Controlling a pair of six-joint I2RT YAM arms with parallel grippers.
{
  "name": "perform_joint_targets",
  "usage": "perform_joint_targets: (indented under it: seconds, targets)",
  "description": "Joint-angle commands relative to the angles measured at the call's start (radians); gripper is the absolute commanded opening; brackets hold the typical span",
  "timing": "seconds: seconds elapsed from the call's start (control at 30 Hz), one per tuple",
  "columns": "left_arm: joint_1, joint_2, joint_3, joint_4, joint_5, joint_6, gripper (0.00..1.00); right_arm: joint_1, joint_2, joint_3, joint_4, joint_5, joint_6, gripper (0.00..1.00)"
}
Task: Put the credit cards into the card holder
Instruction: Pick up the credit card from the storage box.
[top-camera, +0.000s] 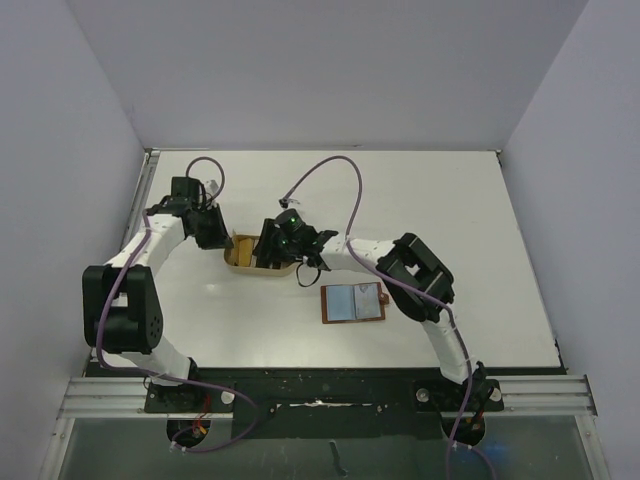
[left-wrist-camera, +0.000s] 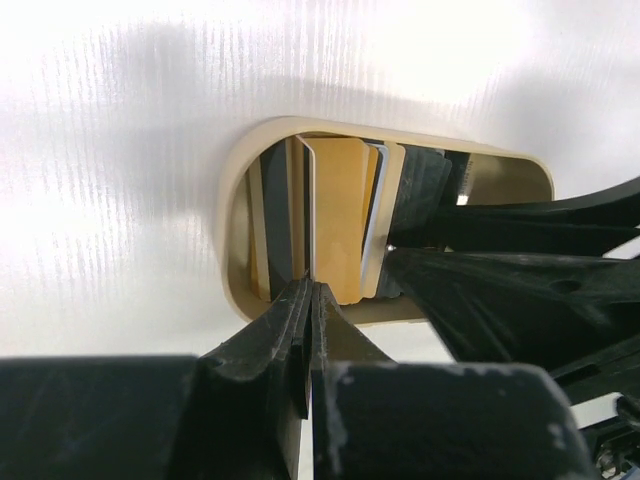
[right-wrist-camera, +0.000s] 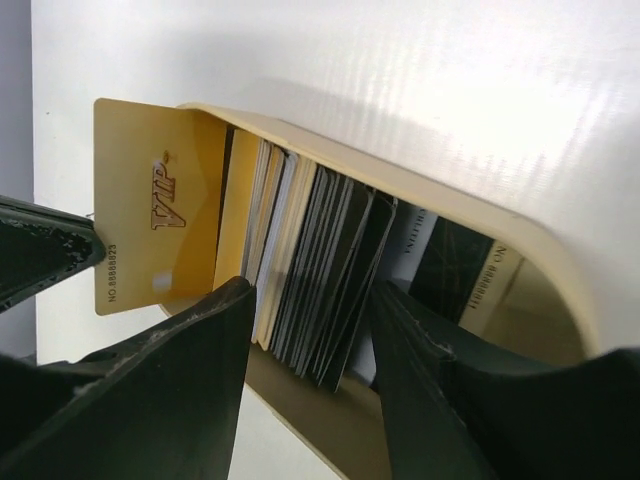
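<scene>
Tan tray (top-camera: 236, 258) sits just left of the white table's (top-camera: 430, 200) centre, packed with cards standing on edge. Left gripper (left-wrist-camera: 308, 296) at the tray's 9 o'clock end, jaws closed, pinching the edge of the gold VIP card (right-wrist-camera: 150, 220). That card stands higher than the rest, at the end of the row, partly above the tray rim. Right gripper (right-wrist-camera: 310, 345) is over the tray from the 3 o'clock side, jaws apart, one finger on each side of the card stack (right-wrist-camera: 320, 265). The stack is mostly dark and white cards, leaning, and not clamped as far as I can tell. More dark cards sit beyond the far finger, in the tray's other end. Card holder (top-camera: 373, 301) lies open and flat at the tray's 4 o'clock, well apart from it and close to the right arm's forearm. A pale blue inner sleeve lines its left half.
</scene>
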Motion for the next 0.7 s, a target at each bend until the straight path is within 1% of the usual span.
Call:
perform_joint_targets:
  seconds: [0.0, 0.1, 0.2, 0.37, 0.67]
  targets:
    - [-0.006, -0.055, 0.045, 0.002, -0.021, 0.01, 0.0, -0.036, -0.142, -0.038, -0.053, 0.039, -0.058, 0.51]
    - [-0.01, -0.045, 0.04, 0.004, -0.067, 0.027, 0.0, -0.048, -0.191, -0.083, -0.023, 0.036, -0.066, 0.52]
    - [-0.012, -0.015, 0.035, 0.005, -0.071, 0.033, 0.0, -0.049, -0.219, -0.119, 0.006, 0.036, -0.065, 0.52]
    - [-0.034, 0.006, 0.025, 0.029, -0.058, 0.023, 0.0, -0.049, -0.23, -0.14, 0.025, 0.025, -0.06, 0.52]
    - [-0.06, 0.046, 0.037, 0.013, -0.132, 0.016, 0.01, -0.049, -0.265, -0.167, 0.04, 0.036, -0.057, 0.53]
